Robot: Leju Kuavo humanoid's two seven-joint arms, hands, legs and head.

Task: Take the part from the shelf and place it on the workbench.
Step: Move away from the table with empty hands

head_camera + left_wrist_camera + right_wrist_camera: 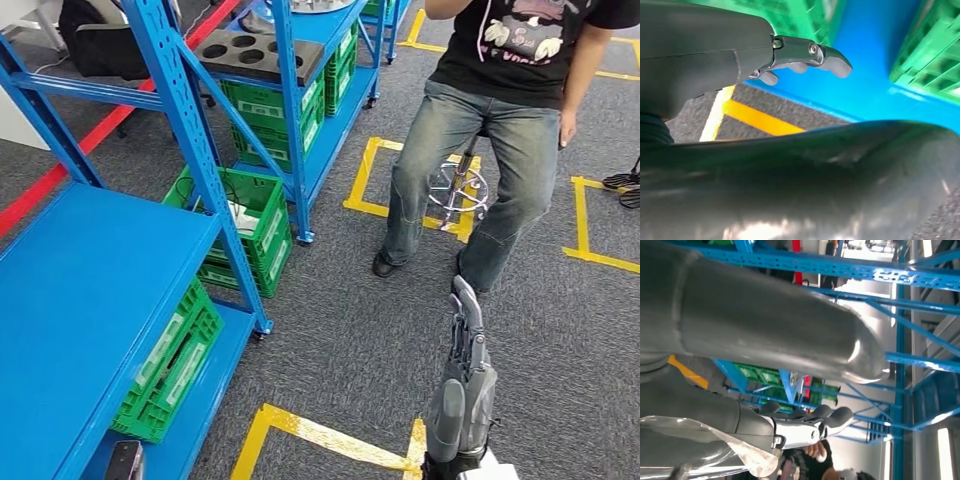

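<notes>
Head view: the blue shelf fills the near left side, its broad top board bare. Under that board green crates sit on the lower level, and another green crate stands just beyond the shelf's front post. Farther along, on a second blue shelf, a dark tray with round holes lies above more crates; I cannot tell which item is the part. Right of the shelf, on grey carpet with yellow tape, a person sits on a stool. The right hand hangs low beside the tape, fingers straight and together, holding nothing.

Left wrist view: the left hand hangs near the shelf's lower board, fingers extended, nothing in it.

Right wrist view: the right hand's fingers lie straight, with the shelf frames behind.
</notes>
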